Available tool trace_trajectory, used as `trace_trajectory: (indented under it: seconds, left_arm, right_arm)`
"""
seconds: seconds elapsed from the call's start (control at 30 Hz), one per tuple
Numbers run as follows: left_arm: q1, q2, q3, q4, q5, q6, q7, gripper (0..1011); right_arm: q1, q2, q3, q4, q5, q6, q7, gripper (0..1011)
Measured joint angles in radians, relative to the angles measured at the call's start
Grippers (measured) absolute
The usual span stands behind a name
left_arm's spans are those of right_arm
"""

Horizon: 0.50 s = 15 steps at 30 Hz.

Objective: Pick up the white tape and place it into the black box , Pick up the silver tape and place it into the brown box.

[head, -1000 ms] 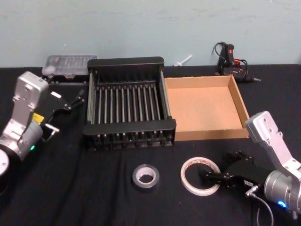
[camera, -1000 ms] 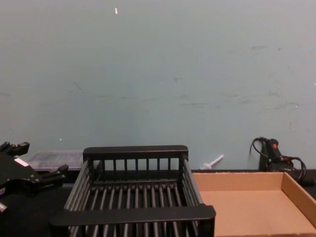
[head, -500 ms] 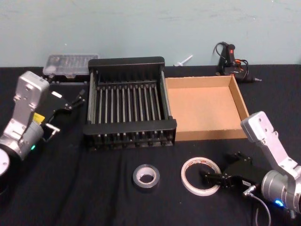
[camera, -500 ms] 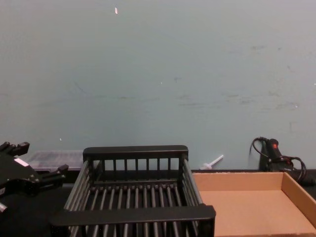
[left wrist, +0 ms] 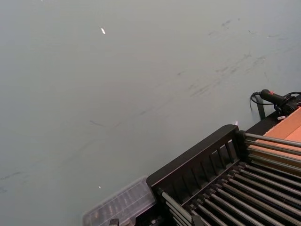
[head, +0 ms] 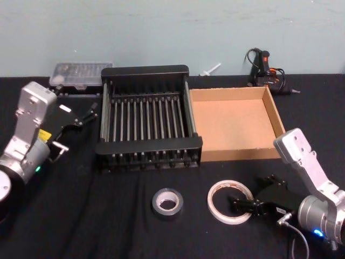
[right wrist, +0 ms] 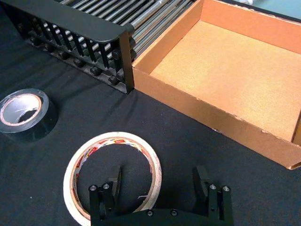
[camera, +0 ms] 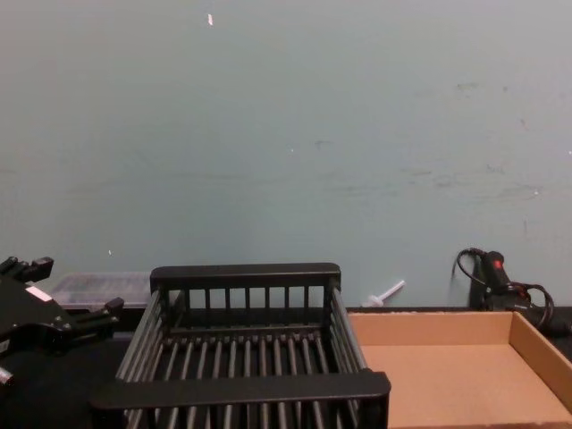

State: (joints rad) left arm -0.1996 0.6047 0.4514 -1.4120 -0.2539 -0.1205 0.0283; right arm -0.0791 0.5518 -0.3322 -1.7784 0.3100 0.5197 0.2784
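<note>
The white tape (head: 230,201) lies flat on the black cloth near the front, showing red marks on its core in the right wrist view (right wrist: 77,162). My right gripper (head: 241,205) is low beside it and open (right wrist: 158,181), one finger inside the ring and one outside its near rim. The silver tape (head: 167,202) rests to its left (right wrist: 44,113). Behind them stand the black box (head: 145,70) and the brown box (head: 276,116), both holding nothing. My left gripper (head: 86,114) hovers open left of the black box (camera: 241,389).
A clear plastic case (head: 81,73) sits at the back left. A black and red tool with cables (head: 264,67) lies behind the brown box, and a small white piece (head: 210,69) is near the wall. Black cloth covers the table (head: 81,216).
My right arm's upper part has leaned slightly left while its gripper stays at the white tape. The left arm and both tapes have not moved.
</note>
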Motion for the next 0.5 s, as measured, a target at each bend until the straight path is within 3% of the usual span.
trace_trajectory:
  seconds: [0.5]
  left_arm:
    - [0.0,0.0,0.0,0.0,0.0,0.0,0.0,1001]
  right_arm:
    - [-0.003,-0.003,0.002,0.0,-0.011,0.0,0.003,1003]
